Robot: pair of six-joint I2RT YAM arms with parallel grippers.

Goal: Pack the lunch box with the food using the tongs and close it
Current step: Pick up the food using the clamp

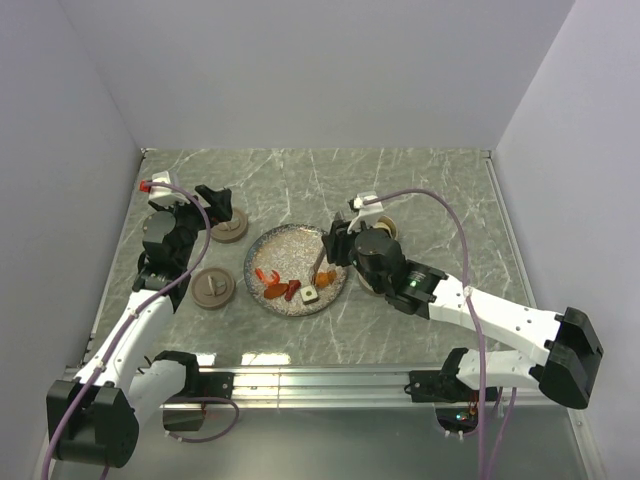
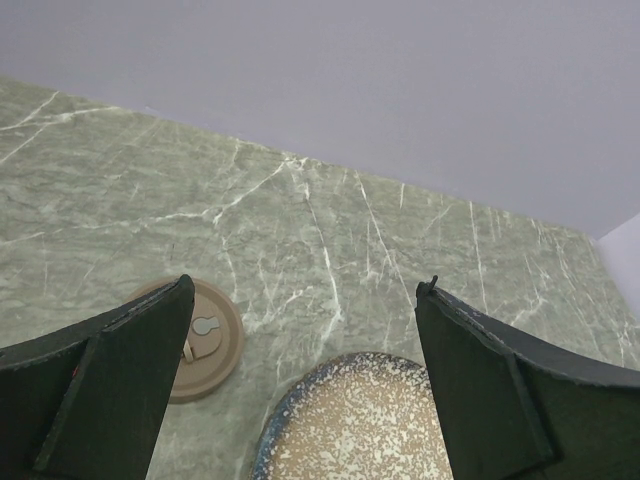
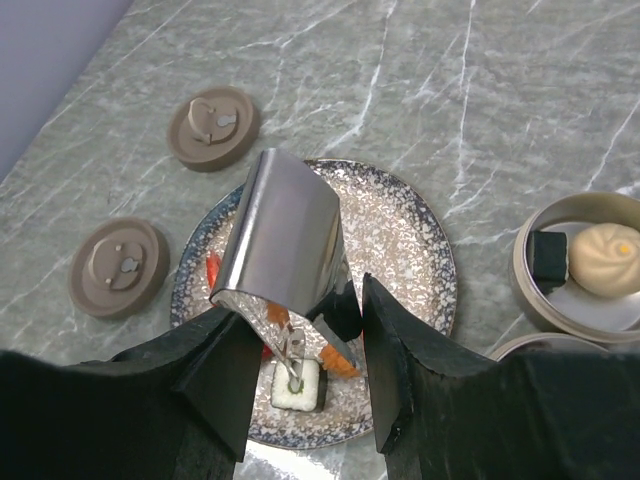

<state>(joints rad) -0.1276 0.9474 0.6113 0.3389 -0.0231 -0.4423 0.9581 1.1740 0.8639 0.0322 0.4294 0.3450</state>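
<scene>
top view, left gripper (image 1: 215, 200): jaws wide apart, holding nothing, near a brown lid (image 1: 229, 228) at the plate's 10 o'clock
top view, right gripper (image 1: 335, 245): clamped on the tongs (image 1: 320, 268), at the 2 o'clock rim of the plate (image 1: 290, 245)
top view, food: red bits (image 1: 275, 285) at the plate's 7 o'clock, white square (image 1: 310, 294) at 5 o'clock
top view, second lid (image 1: 212, 289): on the counter (image 1: 420, 190), at the plate's 8 o'clock
left wrist view, fingers (image 2: 120, 370): spread, nothing between them
right wrist view, tongs: pinched between both fingers, tips down at the white square
right wrist view, tin (image 3: 530, 290): at the plate's 3 o'clock, holding a pale ball (image 3: 603, 260) and a dark block (image 3: 548, 255)
</scene>
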